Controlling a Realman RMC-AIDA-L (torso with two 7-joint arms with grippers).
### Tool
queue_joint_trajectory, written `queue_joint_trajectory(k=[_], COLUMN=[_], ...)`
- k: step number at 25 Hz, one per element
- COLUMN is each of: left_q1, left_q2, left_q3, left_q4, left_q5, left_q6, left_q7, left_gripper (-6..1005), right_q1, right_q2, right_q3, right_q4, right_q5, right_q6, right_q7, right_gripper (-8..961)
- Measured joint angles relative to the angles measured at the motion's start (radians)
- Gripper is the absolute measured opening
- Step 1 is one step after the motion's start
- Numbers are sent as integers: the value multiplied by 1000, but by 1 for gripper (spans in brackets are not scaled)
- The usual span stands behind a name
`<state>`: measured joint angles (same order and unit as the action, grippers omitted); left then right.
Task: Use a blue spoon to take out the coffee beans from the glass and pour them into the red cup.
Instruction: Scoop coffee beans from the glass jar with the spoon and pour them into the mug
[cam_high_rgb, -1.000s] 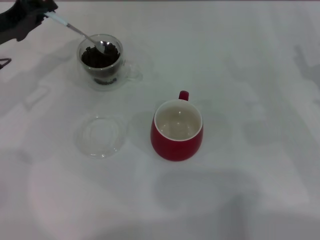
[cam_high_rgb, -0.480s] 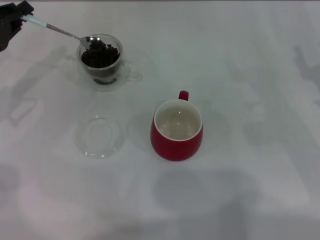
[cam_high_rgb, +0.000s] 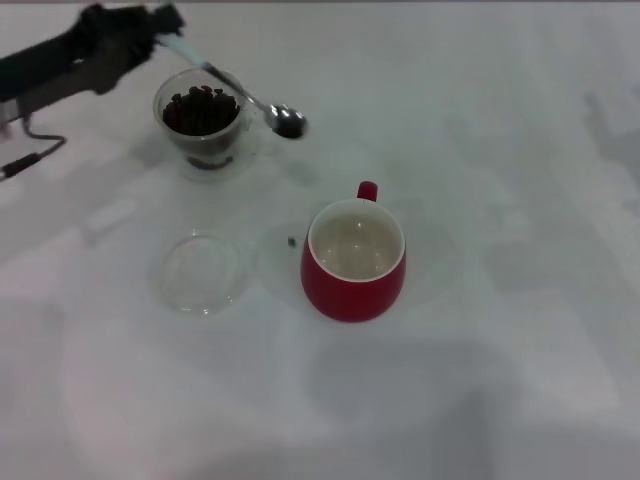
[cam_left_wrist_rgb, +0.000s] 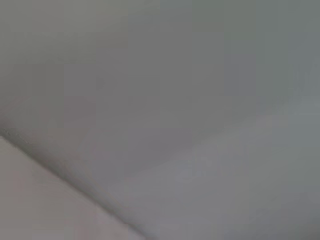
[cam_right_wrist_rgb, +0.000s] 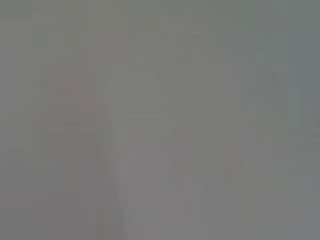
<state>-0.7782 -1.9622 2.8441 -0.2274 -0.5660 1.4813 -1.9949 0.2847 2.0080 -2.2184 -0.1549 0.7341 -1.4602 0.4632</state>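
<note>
The left claw (cam_high_rgb: 160, 30) is closed on the pale handle of the spoon (cam_high_rgb: 240, 90), far left of the table (cam_high_rgb: 500, 350). The spoon slants out to the right and nearer, its bowl hanging past the glass (cam_high_rgb: 203, 125) and carrying a few dark beans (cam_high_rgb: 289, 122). It looks light, stiff and slick, so a grip high on the handle seems right, with the bowl kept level; loose beans roll off easily. One bean (cam_high_rgb: 291, 241) lies on the table just left of the red cup (cam_high_rgb: 354, 262). The cup sits near centre, well apart from the spoon bowl, empty inside. A clear dish (cam_high_rgb: 201, 272) lies left of it. The right claw is out of sight.
</note>
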Motion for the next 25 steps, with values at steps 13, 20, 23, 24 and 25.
queue_joint_trajectory(k=[13, 20, 23, 24, 25], left_q1=[-127, -183, -207, -215, -224], left_q2=[-11, -22, -24, -25, -28], left_q3=[0, 1, 1, 1, 1], left_q4=[-9, -9, -6, -4, -2], left_q5=[256, 307, 341, 352, 360], left_q6=[-12, -21, -21, -19, -17], left_q7=[23, 82, 108, 127, 148], left_gripper=[127, 127, 127, 127, 128], right_q1=[-7, -7, -7, -7, -7], right_q2=[2, 3, 3, 3, 3], right_q3=[-1, -3, -3, -3, -3], right_q4=[-7, -8, -8, -7, -7], right_q5=[-1, -1, -1, -1, -1], right_q6=[0, 0, 0, 0, 0], right_q7=[0, 0, 0, 0, 0], right_gripper=[754, 754, 754, 755, 755])
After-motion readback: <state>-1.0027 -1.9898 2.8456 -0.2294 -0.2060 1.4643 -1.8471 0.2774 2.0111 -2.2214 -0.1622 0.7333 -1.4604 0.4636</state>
